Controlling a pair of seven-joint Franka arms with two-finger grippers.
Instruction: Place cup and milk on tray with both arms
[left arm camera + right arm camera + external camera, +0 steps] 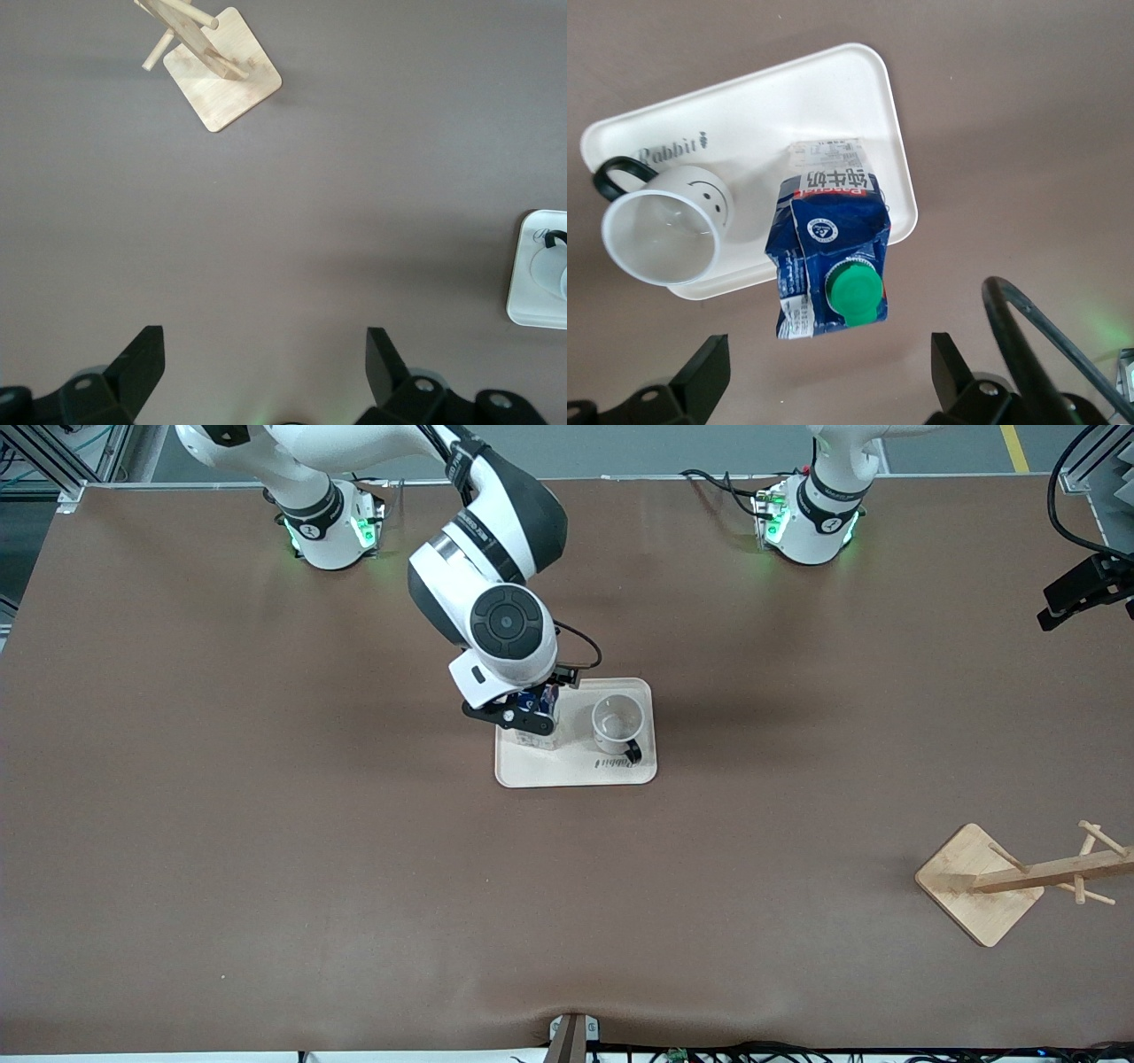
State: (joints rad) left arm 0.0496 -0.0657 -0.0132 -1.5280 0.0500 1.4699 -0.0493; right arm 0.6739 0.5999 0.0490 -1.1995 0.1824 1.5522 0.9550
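The cup (pixel 617 724) stands upright on the tray (pixel 576 772), toward the left arm's end of it, its black handle turned toward the front camera; the milk (pixel 537 722) stands upright on the same tray just beside the cup, toward the right arm's end; both sit mid-desk (pixel 266 824). The right gripper (pixel 514 710) hangs directly over the milk; in the right wrist view its fingers (pixel 704 367) are spread wide, clear of the carton on either side, so it grips nothing. The left gripper (pixel 261 367) is high over bare desk, fingers apart and empty, with the wooden rack (pixel 217 66) and a corner of the tray in its view; that arm waits. Judged from this, both things are set down and the releasing step looks finished; the next move calls for the right gripper to rise straight up, without brushing the green cap (pixel 853 295) or tipping the carton against the cup.
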